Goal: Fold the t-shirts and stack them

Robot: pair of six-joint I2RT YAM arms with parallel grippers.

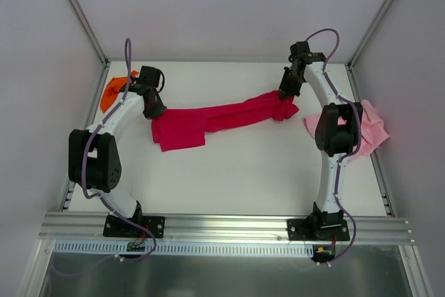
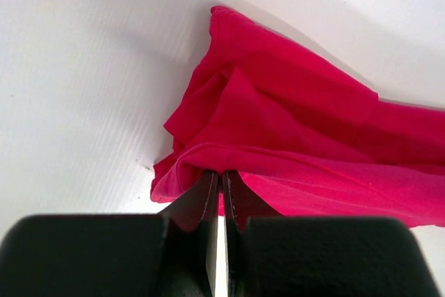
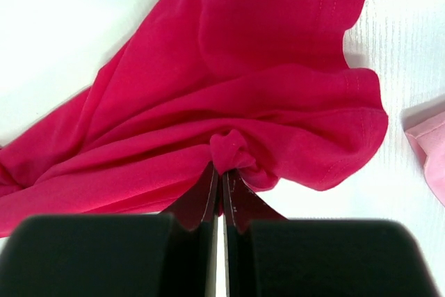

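Pose: red shirt [image 1: 222,119] lies drawn out across the table [image 1: 243,179], long axis left to right. Grip: left gripper [image 2: 221,184] pinches its left end, right gripper [image 3: 222,175] its right end, 1 arm per end. Orange shirt [image 1: 111,93] sits far left, pink shirt [image 1: 372,130] far right. No writing legible.

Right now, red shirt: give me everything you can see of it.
The crimson red t-shirt is soft knit cloth, crumpled and unfolded, drawn out into a long band across the white table. Its wider end lies bunched at the left, and its narrower end is gathered at the right, where a stitched hem shows. The left gripper is shut on a fold of the wide end, the right gripper on a pinched tuft of the other. Nothing else touches it.
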